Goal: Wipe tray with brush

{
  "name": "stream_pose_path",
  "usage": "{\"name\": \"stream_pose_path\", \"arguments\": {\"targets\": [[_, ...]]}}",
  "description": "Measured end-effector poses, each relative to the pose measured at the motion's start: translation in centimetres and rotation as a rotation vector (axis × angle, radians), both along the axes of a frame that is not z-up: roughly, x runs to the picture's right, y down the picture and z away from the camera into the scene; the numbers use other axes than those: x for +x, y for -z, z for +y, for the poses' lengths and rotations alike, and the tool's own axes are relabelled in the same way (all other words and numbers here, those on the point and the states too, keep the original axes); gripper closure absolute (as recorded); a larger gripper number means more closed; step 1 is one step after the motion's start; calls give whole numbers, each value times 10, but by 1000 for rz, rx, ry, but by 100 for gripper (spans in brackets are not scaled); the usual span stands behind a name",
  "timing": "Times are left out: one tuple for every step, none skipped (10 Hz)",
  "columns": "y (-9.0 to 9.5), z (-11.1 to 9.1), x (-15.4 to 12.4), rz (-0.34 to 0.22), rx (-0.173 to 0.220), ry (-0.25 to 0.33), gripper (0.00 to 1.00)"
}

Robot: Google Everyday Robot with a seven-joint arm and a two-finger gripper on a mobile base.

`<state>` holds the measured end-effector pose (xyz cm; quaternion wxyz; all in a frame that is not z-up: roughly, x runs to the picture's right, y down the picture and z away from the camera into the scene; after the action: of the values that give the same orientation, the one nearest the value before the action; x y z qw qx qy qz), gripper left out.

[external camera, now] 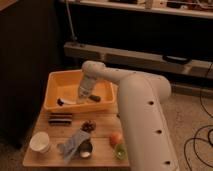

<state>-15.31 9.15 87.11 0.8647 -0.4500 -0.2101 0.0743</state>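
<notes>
Orange, glossy and rectangular with raised walls, the tray (52, 92) sits at the back left of the slatted wooden table (55, 156). Inside it, near the front wall, lies the dark-tipped brush (62, 102). Just right, the gripper (85, 98) reaches down into the tray; whether it grips anything cannot be told. Its smooth white arm (145, 120) curves off rightward

The tray (54, 95) is an orange-yellow rectangular tub with raised walls, sitting flat on the back-left part of the wooden worktop (102, 132). The brush (67, 102) lies low inside it near the front wall, dark head pointing left and pale handle running right toward the hand (85, 96), which is down inside the tray.
</notes>
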Motion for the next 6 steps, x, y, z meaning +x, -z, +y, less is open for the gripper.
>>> {"name": "stream_pose_path", "arguments": {"targets": [[-4,-1,9,20,-5,-8,100],[-14,-6,22,53,-12,-14,100],[-21,-11,28,72,-14,-15,100],[-28,-18,34,89,-12,-17,100],[-38,-30,43,113,-6,-20,100],[-48,-46,51,141,4,-23,100]]}}
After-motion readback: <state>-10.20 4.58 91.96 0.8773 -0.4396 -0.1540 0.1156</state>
